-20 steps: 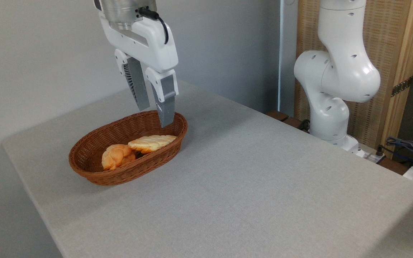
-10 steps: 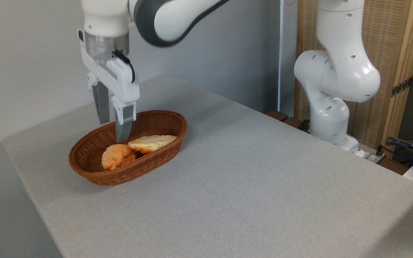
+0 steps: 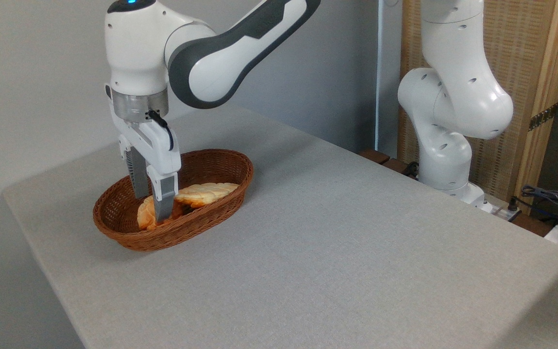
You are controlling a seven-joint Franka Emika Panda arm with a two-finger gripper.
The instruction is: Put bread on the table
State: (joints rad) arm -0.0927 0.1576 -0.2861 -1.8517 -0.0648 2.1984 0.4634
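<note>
The bread (image 3: pixel 145 214), a small orange-golden knotted bun, lies in the left half of a brown wicker basket (image 3: pixel 189 231) on the grey table (image 3: pixel 337 252). My gripper (image 3: pixel 151 207) points straight down into the basket and is open. Its fingers stand on either side of the bun: the near finger (image 3: pixel 163 201) covers the bun's middle and the far finger sits behind it. I cannot tell whether the fingers touch the bun.
A longer pale braided loaf (image 3: pixel 207 192) rests in the basket's right half, just right of my gripper. The arm's white base (image 3: pixel 453 126) stands beyond the table's far right edge, with cables (image 3: pixel 550 198) beside it. A wall runs behind the table.
The gripper has travelled left from above the basket's far right rim and dropped into the basket. Its fingers now straddle the bun. Both breads lie where they were.
</note>
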